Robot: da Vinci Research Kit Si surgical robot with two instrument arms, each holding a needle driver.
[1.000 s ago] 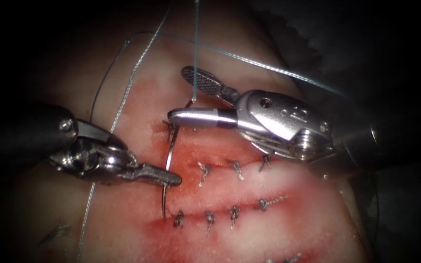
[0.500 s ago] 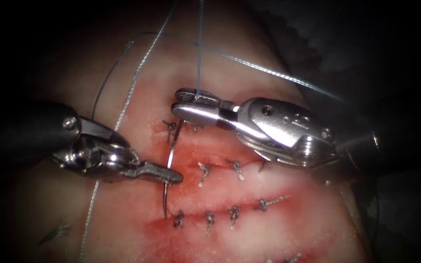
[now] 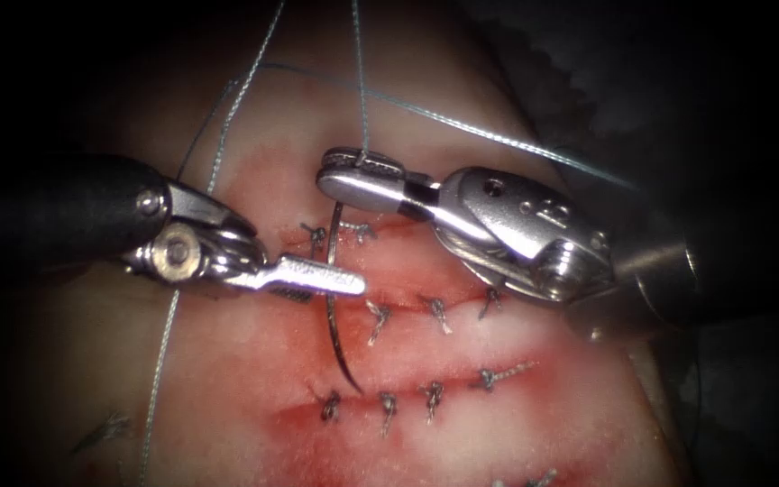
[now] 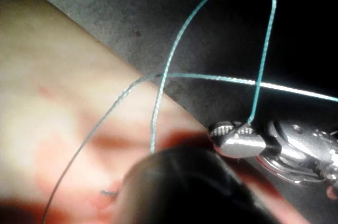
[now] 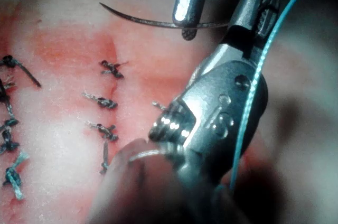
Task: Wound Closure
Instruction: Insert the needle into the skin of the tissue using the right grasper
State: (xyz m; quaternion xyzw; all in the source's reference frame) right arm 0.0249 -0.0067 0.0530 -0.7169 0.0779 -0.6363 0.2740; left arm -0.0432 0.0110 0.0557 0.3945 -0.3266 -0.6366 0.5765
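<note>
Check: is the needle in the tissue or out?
Out: the needle lies free above the tissue, held near its swaged end by the right tool.

Right tool (image 3: 362, 180): jaws closed on the swaged end of the needle (image 3: 334, 298), where the thread (image 3: 358, 81) left it and ran straight up from the tips.
Left tool (image 3: 322, 277): jaws parted around the needle's middle, shaft trailing off behind it.
Needle: free of the tissue (image 3: 254, 361), curving from the right tool's tips down past the left tool's tips, point just beyond them near a row of knotted stitches (image 3: 385, 406).
Further thread strands crossed above both tools.
</note>
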